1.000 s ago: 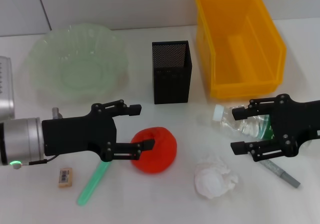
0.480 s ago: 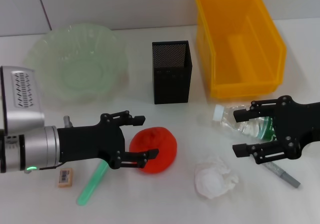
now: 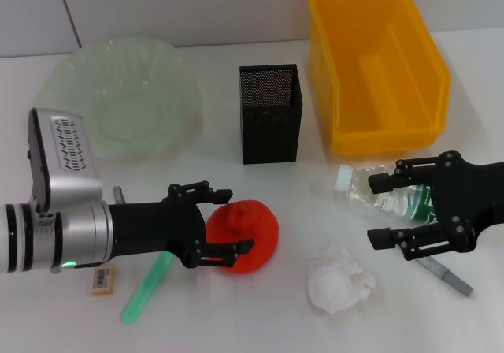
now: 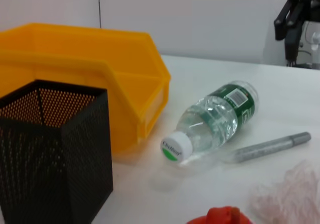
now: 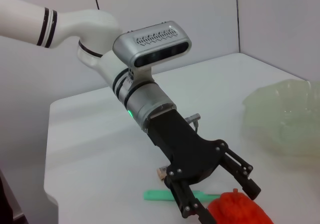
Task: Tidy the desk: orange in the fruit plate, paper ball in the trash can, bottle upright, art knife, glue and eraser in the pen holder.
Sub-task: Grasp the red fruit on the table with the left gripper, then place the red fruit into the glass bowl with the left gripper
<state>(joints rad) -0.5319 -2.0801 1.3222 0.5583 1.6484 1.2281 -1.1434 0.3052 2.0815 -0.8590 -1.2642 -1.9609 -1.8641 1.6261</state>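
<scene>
- Head view: we have our left gripper [image 3: 223, 220] low over the table, its black fingers spread on either side of the round, bright orange fruit [image 3: 246, 234], which sits on the white tabletop [image 3: 260, 321] in front of the black mesh pen holder [image 3: 269, 113].
- The fingers bracket the near flank of the orange; we cannot tell whether they touch the skin yet.
- We judge the orange firm but smooth-skinned and fairly heavy for its size, so it could roll out of a shallow pinch. Taking it across its widest part, fingers low on both flanks, looks safest.
- The pale green translucent fruit plate [image 3: 75, 81] stands well behind our left arm, still without fruit in it.
- Our right gripper [image 3: 386, 209] is spread wide well above the clear plastic water bottle with the green label [image 3: 378, 194], which lies on its side near the yellow plastic bin [image 3: 376, 144].
- The bottle looks light, thin-walled and slippery; a hold on its body near the label seems wiser than at the cap.
- The crumpled white paper ball [image 3: 339, 279] lies between the orange and the right gripper.
</scene>
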